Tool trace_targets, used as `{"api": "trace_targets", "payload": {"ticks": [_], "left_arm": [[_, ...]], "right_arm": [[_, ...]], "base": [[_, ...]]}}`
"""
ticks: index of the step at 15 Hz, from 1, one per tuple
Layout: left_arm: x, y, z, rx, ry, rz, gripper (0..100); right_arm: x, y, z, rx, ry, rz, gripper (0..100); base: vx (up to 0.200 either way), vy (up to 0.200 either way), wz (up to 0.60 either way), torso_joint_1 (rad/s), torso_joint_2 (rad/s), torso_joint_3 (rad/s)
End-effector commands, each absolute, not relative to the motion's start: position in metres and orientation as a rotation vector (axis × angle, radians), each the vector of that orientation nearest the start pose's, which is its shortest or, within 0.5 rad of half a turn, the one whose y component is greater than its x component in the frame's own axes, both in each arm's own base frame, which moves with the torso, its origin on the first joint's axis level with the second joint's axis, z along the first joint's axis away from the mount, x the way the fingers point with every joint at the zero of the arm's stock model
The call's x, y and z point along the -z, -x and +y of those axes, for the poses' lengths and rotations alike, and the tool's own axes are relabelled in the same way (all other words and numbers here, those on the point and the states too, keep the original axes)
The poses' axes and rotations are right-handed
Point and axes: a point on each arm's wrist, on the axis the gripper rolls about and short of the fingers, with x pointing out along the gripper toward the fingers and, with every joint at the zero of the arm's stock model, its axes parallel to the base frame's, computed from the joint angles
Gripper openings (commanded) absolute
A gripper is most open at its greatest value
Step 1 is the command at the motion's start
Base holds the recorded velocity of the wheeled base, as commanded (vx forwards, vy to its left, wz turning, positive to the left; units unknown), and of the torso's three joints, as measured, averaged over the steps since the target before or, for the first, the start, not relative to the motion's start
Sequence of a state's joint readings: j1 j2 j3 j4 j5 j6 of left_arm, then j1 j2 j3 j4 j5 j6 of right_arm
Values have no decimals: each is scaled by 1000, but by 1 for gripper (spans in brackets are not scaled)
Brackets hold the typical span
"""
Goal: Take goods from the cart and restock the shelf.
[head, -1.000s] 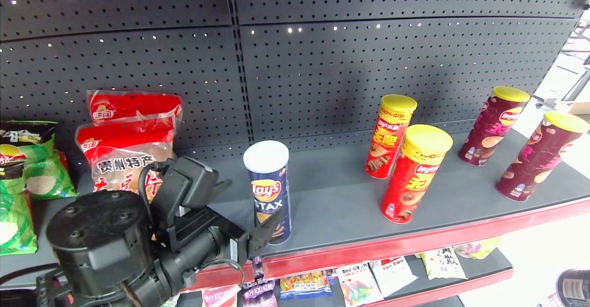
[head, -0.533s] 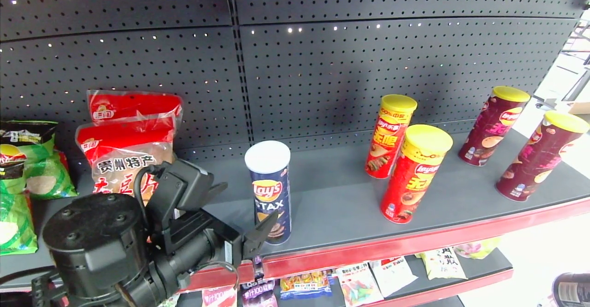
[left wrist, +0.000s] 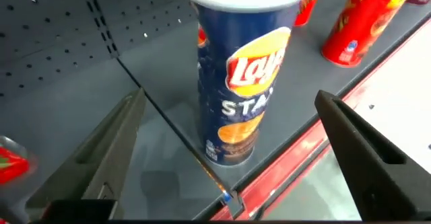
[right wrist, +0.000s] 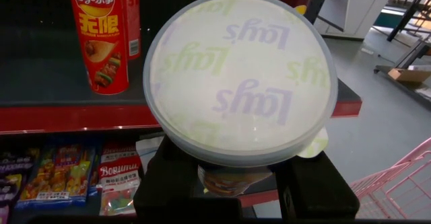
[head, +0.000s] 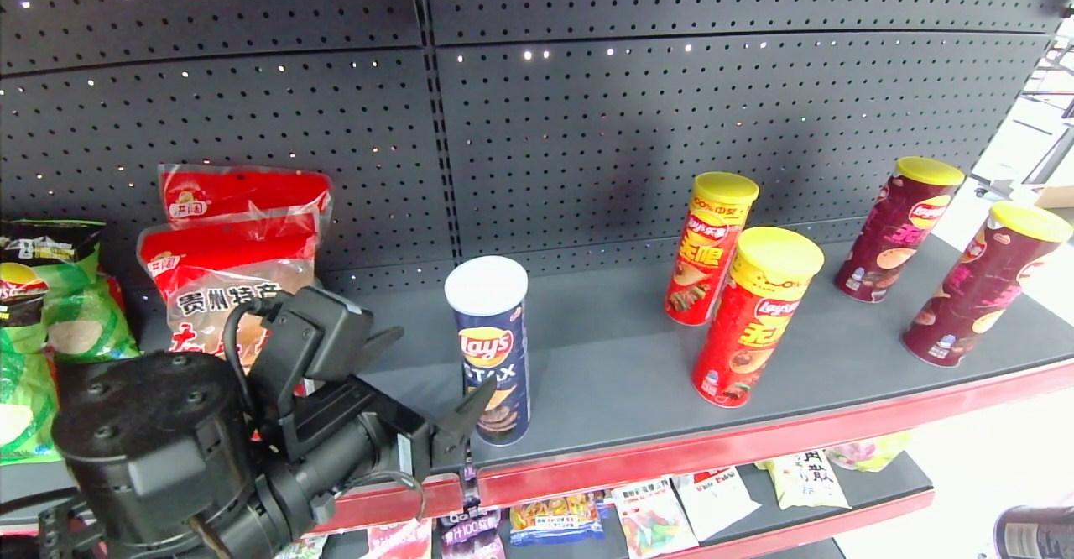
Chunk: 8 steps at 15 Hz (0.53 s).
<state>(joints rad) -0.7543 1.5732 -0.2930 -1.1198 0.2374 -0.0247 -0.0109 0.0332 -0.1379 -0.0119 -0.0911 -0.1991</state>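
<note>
A dark blue chips can (head: 491,349) with a white lid stands upright near the front of the grey shelf (head: 621,374). My left gripper (head: 426,374) is open just left of it, its fingers clear of the can. In the left wrist view the blue can (left wrist: 242,83) stands ahead between the spread fingers (left wrist: 101,157), untouched. My right gripper (right wrist: 242,187) is shut on a second chips can (right wrist: 241,79), whose pale lid faces the camera. That can's dark body (head: 1034,532) shows low at the right, below shelf level.
Two red cans (head: 755,316) and two maroon cans (head: 982,286) stand on the shelf's right half. Red bags (head: 231,265) and green bags (head: 50,307) are at the left. Packets lie on the lower shelf (head: 654,513). A pink cart (right wrist: 397,187) is nearby.
My left gripper has drawn back to the left, away from the blue can, which stays standing on the shelf. The held can at the lower right has sunk slightly.
</note>
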Motion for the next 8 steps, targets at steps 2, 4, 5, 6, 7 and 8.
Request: {"api": "trace_targets", "payload": {"ticks": [2,4,5,6,7,8], "left_arm": [[-142,-180,-127,393,-106,122,100],[-147,-174,-115,366,-102,107,100],[-146,-167,-111,365,-106,113,100],[-146,-162,-107,360,-109,111,100],[-144,-154,-101,349,-136,109,100],[-144,-151,-94,327,-150,108,100]], "right_arm": [[-113,32,-2,112,193,-100,0],[-112,31,-2,111,193,-95,0],[-110,31,-2,111,194,-89,0],[-109,30,-2,110,194,-86,0],[-109,30,-2,110,194,-83,0],[-110,30,-2,113,196,-78,0]], "base": [[0,0,0,0,0,0],[0,0,0,0,0,0],[0,0,0,0,0,0],[0,0,0,0,0,0],[0,0,0,0,0,0],[0,0,0,0,0,0]]}}
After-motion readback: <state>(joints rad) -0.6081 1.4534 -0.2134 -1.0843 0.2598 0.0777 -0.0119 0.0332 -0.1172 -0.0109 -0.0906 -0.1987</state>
